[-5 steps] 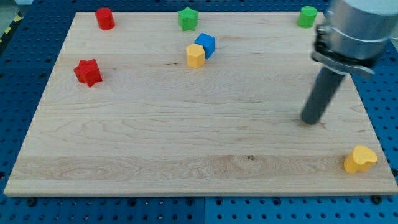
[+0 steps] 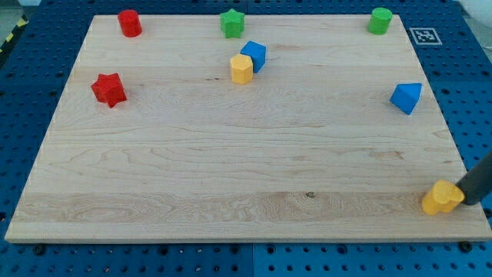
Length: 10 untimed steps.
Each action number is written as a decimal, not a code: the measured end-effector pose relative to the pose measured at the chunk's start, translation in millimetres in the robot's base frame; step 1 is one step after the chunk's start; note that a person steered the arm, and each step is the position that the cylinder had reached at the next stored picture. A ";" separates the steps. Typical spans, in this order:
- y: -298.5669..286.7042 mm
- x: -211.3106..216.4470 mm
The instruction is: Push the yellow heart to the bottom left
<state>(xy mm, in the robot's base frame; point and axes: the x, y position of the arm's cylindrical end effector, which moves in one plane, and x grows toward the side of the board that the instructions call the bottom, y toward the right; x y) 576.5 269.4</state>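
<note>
The yellow heart [image 2: 443,198] lies at the board's bottom right corner, near the right edge. My tip [image 2: 467,201] is at the view's right edge, touching the heart's right side. Only the lower part of the dark rod shows, slanting up out of the view.
On the wooden board [image 2: 231,154]: a red cylinder [image 2: 129,23] top left, a red star [image 2: 108,89] at left, a green star [image 2: 232,23] top middle, a blue cube [image 2: 254,55] beside a yellow hexagonal block [image 2: 241,68], a green cylinder [image 2: 380,20] top right, a blue triangular block [image 2: 407,98] at right.
The rod has moved from the board's right middle down to the bottom right corner, against the yellow heart's right side. The blue triangular block it hid is now in view. The heart has shifted slightly.
</note>
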 end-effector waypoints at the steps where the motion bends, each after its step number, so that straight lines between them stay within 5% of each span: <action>1: -27.4 0.2; 6: -43.8 41.1; 10: -141.0 38.0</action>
<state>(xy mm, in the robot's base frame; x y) 614.5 128.5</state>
